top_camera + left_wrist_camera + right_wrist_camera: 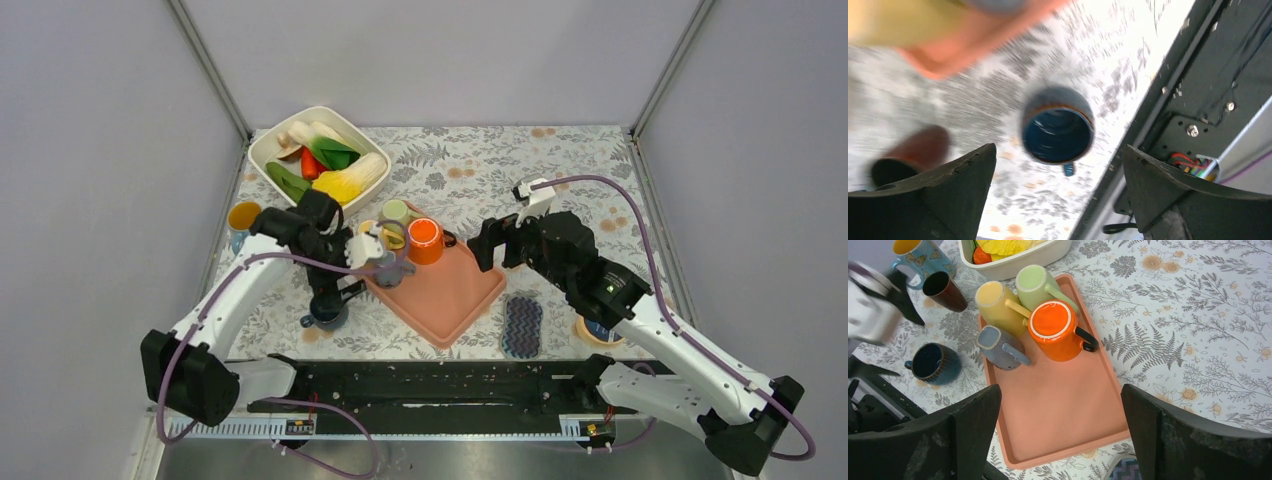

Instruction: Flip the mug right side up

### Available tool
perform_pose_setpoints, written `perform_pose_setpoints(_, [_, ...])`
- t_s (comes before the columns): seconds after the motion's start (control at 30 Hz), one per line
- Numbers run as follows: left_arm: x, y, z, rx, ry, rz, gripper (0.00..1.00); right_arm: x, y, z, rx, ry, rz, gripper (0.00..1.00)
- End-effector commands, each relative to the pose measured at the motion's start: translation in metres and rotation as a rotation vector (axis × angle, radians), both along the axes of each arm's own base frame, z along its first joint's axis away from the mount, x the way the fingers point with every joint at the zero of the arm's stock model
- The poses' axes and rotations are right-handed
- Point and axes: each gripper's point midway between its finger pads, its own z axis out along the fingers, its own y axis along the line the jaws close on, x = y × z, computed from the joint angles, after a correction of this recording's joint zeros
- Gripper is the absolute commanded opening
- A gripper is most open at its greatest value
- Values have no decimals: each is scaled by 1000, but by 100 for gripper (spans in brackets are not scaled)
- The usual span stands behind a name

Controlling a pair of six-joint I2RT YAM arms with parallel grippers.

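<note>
The dark blue mug (1058,125) stands mouth-up on the floral desk (560,170), just left of the salmon tray (1063,425). The left claw (1059,150) hangs directly above it, released, fingers wide and clear of the rim (this view is blurred). On the tray's far end cluster a yellow mug (998,307), grey mug (998,345), green mug (1035,282) and orange mug (1055,330). The right claw (1060,390) hovers near the tray's right side, also released, gripping nothing.
</note>
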Motion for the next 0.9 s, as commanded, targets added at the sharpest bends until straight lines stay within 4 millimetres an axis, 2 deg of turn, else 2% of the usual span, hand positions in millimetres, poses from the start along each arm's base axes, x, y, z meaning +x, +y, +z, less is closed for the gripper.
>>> perform_pose_setpoints(0.0, [1,-41,77,-162,-108,-135,98,4,-12,-4,-39,-29,-36,100])
perform_pose_setpoints(0.07, [13,-65,90,-164,-200,-187,91,8,-18,-10,-46,-15,-52,100])
perform_pose_setpoints(0.13, [26,-89,92,-152,-275,-236,70,11,-24,-16,-41,4,-66,99])
perform_pose_setpoints(0.17, [34,-100,89,-138,-299,-252,66,12,-26,-18,-33,12,-70,99])
perform_pose_setpoints(0.23, [50,-116,77,-68,-315,-269,66,13,-29,-23,-33,26,-76,99])
perform_pose_setpoints(0.33, [72,-132,55,61,-308,-275,72,14,-35,-33,-45,47,-92,99])
perform_pose_setpoints(0.43, [93,-148,42,92,-318,-273,73,13,-38,-40,-53,63,-97,99])
perform_pose_setpoints(0.5, [105,-152,36,124,-340,-274,73,13,-40,-43,-58,69,-98,99])
perform_pose_setpoints(0.6, [113,-160,25,128,-337,-290,71,13,-44,-47,-69,71,-105,99])
perform_pose_setpoints(0.77, [117,-158,-4,202,-282,-312,67,13,-50,-49,-74,70,-118,99])
perform_pose_setpoints(0.87, [117,-154,-15,236,-263,-318,60,12,-53,-50,-75,63,-121,99])
